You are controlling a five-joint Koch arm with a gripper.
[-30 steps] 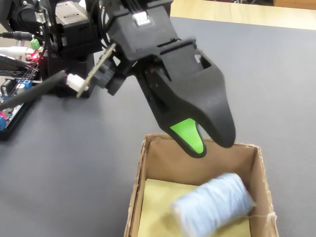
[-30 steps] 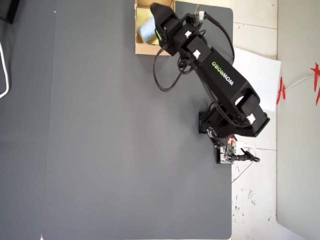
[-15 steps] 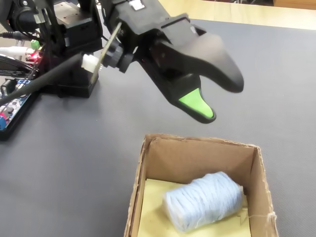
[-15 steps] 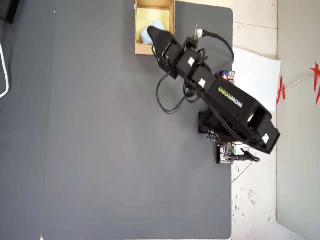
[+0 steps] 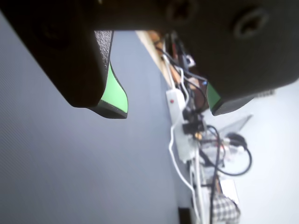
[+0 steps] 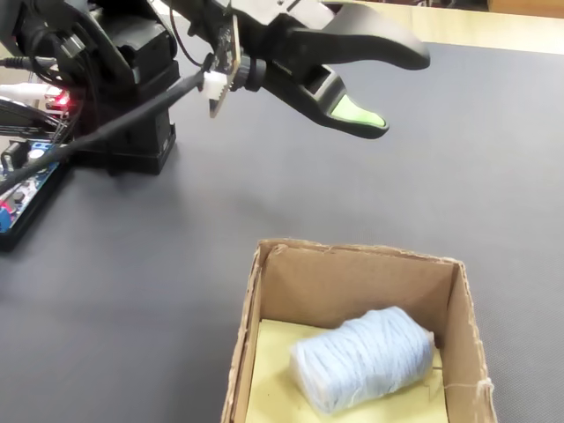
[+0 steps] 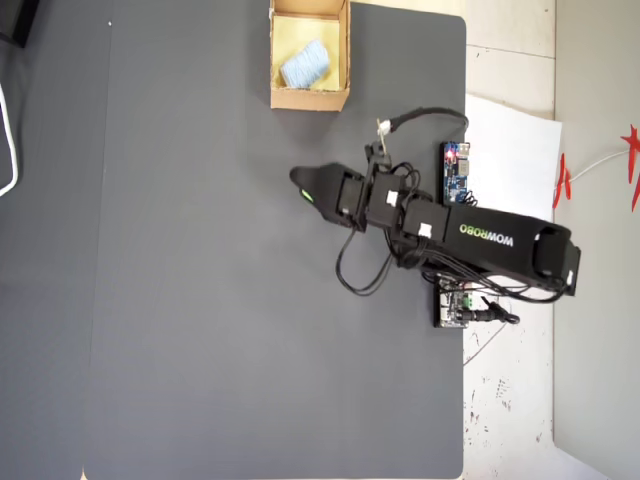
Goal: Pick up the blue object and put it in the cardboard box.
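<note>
The blue object (image 6: pixel 363 357) lay inside the cardboard box (image 6: pixel 458 308), on its yellowish floor. The gripper (image 6: pixel 401 88) hung above the dark mat (image 6: pixel 132 282), well apart from the box, jaws spread w/ nothing btwn them; wrist view blurry, background prob. cables.

Yarn-like, fuzzy blue object (image 6: pixel 365 357) lies in a rough matt cardboard box (image 6: pixel 352 286) on matt dark cloth mat (image 6: pixel 176 264).

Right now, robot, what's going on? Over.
Gripper open, empty, raised over the mat. Blue object lies inside the box. Nothing in the way.
</note>
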